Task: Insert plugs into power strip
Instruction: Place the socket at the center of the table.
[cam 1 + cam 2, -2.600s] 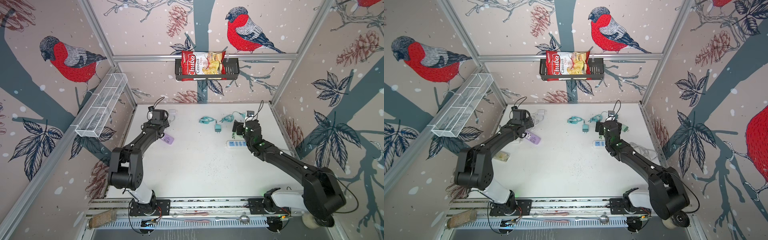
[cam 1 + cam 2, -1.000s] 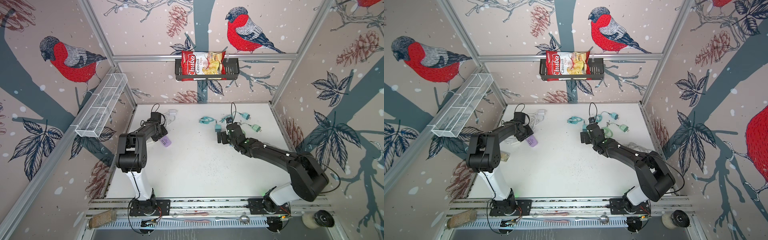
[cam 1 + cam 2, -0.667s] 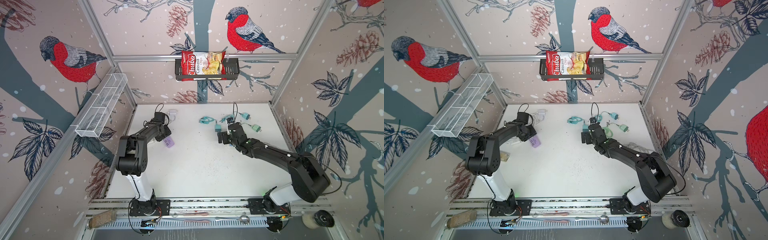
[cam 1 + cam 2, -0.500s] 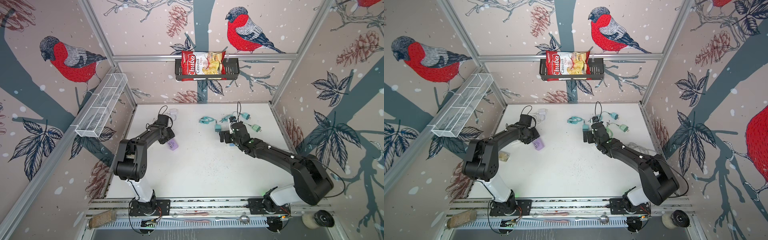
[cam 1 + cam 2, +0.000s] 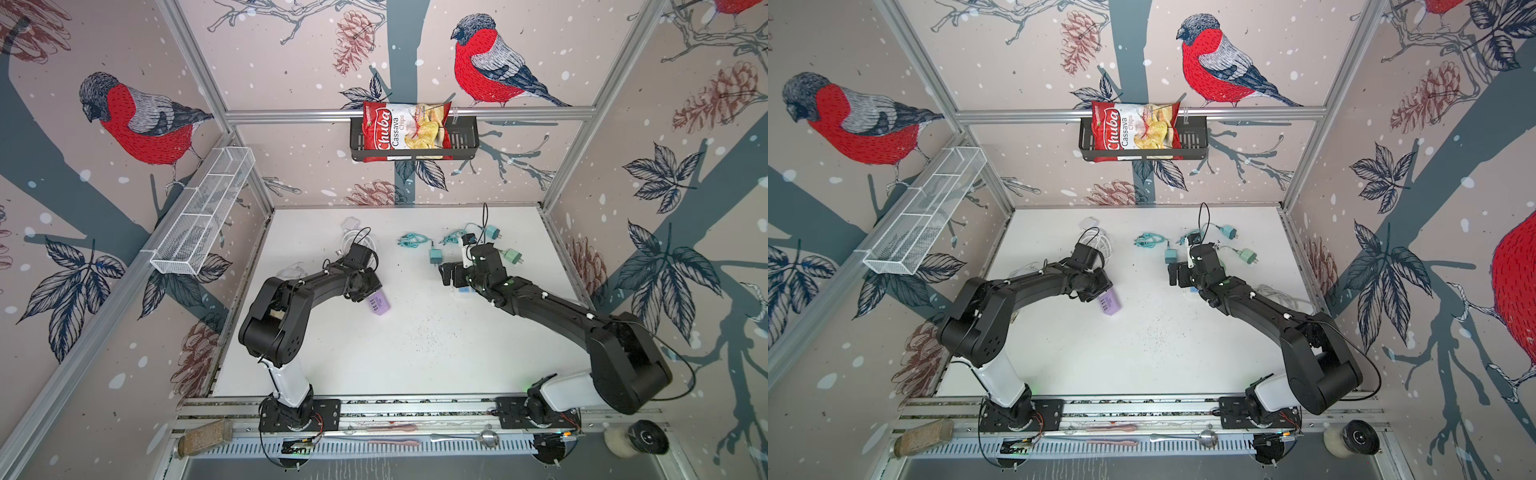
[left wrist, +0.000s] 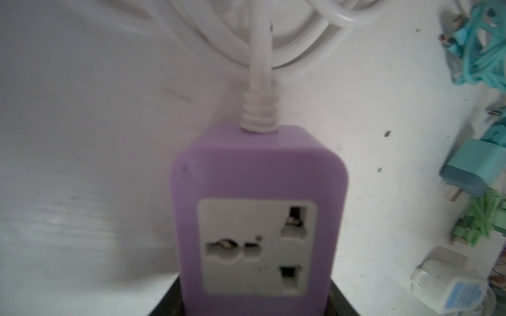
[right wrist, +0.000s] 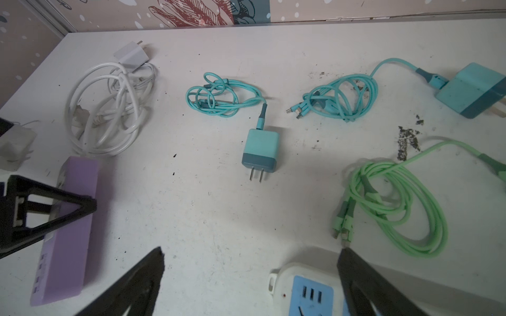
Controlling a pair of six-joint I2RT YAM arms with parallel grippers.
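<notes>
My left gripper point(image 5: 365, 289) is shut on a purple power strip point(image 5: 377, 302), which fills the left wrist view point(image 6: 257, 191) with a socket facing up and its white cord behind. My right gripper point(image 7: 250, 250) is open, hanging just above a white and blue power strip point(image 7: 309, 290). Beyond it lie a teal plug point(image 7: 260, 151) with its prongs towards me, a second teal plug point(image 7: 471, 90) and a mint green cable point(image 7: 397, 208). In both top views the mint green plug point(image 5: 512, 254) lies right of my right wrist. A white plug point(image 7: 131, 56) sits at the back left.
A coil of white cable point(image 5: 353, 241) lies behind my left wrist. A long grey-white cord point(image 5: 1279, 297) is bundled by the right wall. Dark crumbs speckle the white table point(image 5: 415, 357). A chip bag sits in a black wall basket point(image 5: 465, 137), and a wire shelf point(image 5: 203, 212) hangs on the left wall.
My left gripper has carried the purple power strip to the right and towards the front, away from the left wall. My right gripper has shifted slightly left and stayed open.
</notes>
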